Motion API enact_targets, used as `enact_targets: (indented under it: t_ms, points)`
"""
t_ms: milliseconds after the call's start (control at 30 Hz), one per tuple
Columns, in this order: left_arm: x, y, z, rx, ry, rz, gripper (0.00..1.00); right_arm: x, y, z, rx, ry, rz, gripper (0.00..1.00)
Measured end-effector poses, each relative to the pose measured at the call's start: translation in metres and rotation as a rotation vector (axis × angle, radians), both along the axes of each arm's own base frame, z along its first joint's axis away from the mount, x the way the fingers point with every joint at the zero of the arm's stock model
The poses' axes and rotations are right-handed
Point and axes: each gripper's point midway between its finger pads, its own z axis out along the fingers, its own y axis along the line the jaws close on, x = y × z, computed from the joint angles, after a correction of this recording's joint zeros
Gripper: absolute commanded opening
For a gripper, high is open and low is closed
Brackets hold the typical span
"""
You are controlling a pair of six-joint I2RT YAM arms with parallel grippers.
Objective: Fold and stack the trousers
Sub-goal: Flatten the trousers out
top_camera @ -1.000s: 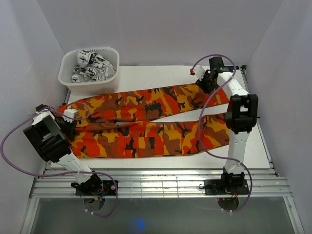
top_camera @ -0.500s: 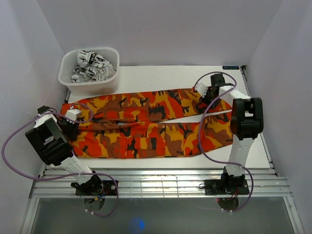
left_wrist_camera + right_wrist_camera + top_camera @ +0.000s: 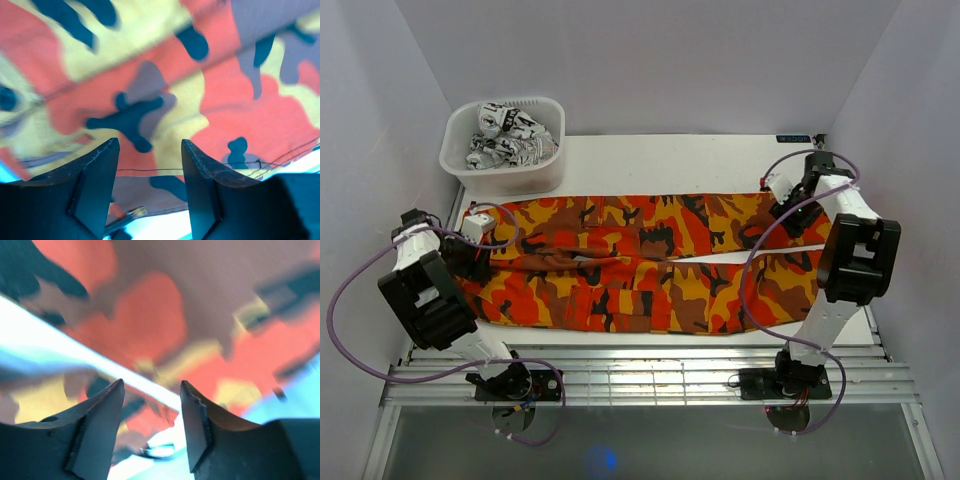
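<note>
Trousers [image 3: 640, 265] lying flat on desk [image 3: 660, 160], long axis L-R. Waist end sitting under L fingers [image 3: 95, 185], far-leg cuff under R fingers [image 3: 97, 425]. Both sets standing apart, gripping nothing.

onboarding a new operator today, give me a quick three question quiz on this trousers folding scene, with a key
1. True or false: the trousers are already folded in half.
2. Where does the white basket stand? A, far left corner of the table; B, far right corner; C, middle of the near edge.
3. What is caught between the jaws of the left gripper and the right gripper?
Key: 1 false, they lie spread out full length. 2 A. 3 nothing, both are open.
</note>
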Motion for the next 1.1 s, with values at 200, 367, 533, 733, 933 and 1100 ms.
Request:
enact_targets:
  t_ms: [200, 367, 533, 733, 933, 1100]
  points:
    - [0.062, 0.014, 0.061, -0.052, -0.156, 0.087, 0.64, -0.02, -0.01, 0.042, 0.008, -0.063, -0.01, 0.56]
    - [0.137, 0.027, 0.087, -0.11, -0.268, 0.146, 0.61, 0.009, -0.004, 0.03, 0.047, -0.038, -0.017, 0.62]
    - [0.177, 0.021, 0.048, -0.185, -0.242, 0.22, 0.6, 0.086, -0.008, 0.015, 0.065, -0.096, -0.056, 0.74]
    - [0.203, 0.029, 0.005, -0.207, -0.23, 0.275, 0.63, 0.108, -0.011, 0.004, 0.05, -0.124, -0.042, 0.89]
    - [0.228, 0.045, 0.007, -0.155, -0.355, 0.271, 0.63, 0.123, -0.015, 0.009, 0.019, -0.186, -0.021, 0.89]
    - [0.226, 0.049, -0.013, -0.13, -0.393, 0.281, 0.63, 0.142, -0.019, 0.016, 0.002, -0.262, 0.003, 0.94]
